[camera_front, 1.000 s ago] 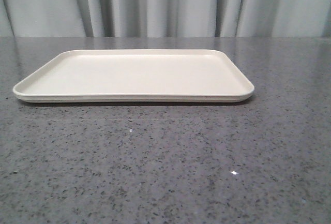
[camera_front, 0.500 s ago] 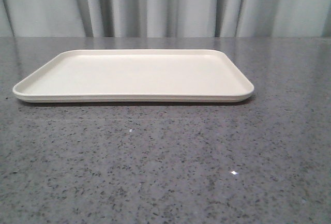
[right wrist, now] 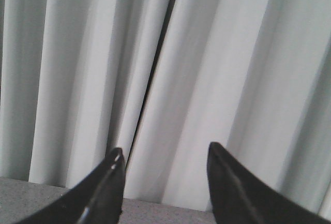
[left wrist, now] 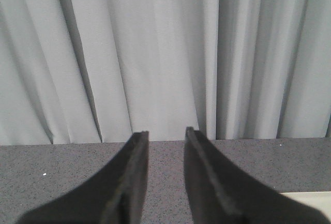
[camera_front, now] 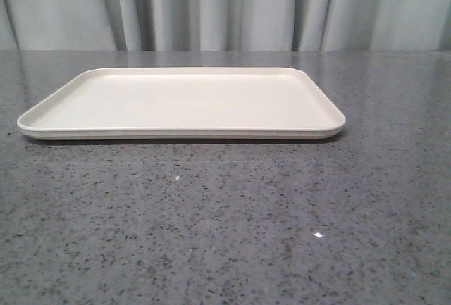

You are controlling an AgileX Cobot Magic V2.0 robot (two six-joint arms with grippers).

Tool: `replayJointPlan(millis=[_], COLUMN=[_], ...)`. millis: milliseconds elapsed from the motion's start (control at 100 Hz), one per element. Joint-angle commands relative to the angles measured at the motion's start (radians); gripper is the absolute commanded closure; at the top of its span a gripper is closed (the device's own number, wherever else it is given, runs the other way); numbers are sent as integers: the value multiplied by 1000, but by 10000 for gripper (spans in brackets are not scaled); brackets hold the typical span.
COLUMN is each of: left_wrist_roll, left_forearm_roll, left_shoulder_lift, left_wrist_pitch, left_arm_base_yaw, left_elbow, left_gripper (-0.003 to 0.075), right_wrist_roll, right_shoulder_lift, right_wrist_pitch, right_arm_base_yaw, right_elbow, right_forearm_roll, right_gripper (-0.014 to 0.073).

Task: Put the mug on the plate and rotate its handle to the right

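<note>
Plate (camera_front: 182,102) flat on the grey worktop (camera_front: 225,220), both pincers apart.

From the front I see only the plate, lying toward the far side before the curtain (camera_front: 225,5). My left pincer (left wrist: 164,136) has a narrow gap between its fingers, a plate corner (left wrist: 310,197) beside it. My right pincer (right wrist: 164,154) gapes wider, clamped on nothing. I can't find the mug.

the plate (camera_front: 182,101) looks like smooth cream plastic with a soft satin sheen, its low rim evenly moulded. under it the table (camera_front: 225,220) is grey speckled stone-like material, polished enough to throw small glints. behind the plate hangs a curtain (camera_front: 225,5) of pale matt cloth in soft folds. the left gripper (left wrist: 166,136) and right gripper (right wrist: 165,154) have dark, matt fingers.
</note>
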Motion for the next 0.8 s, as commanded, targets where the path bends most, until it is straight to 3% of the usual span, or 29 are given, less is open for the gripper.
replayJointPlan(millis=[0, 110, 620, 790], left_wrist_roll=[1, 1, 1, 1], left_forearm_roll=[0, 0, 40, 50], left_shoulder_lift=[16, 18, 18, 18], left_wrist_pitch=[-59, -45, 17, 17], left_arm_base_yaw=[2, 2, 2, 2], left_elbow=[-40, -54, -54, -54], left_gripper=[416, 375, 376, 370], right_wrist_roll=[-8, -8, -8, -7], right_shoulder_lift=[10, 10, 10, 12], right_wrist_pitch=[-97, -96, -88, -28], right_arm_base_yaw=[2, 2, 2, 2], right_elbow=[-31, -31, -32, -71], right_forearm_roll=[-9, -9, -9, -6], right_gripper=[209, 209, 209, 156])
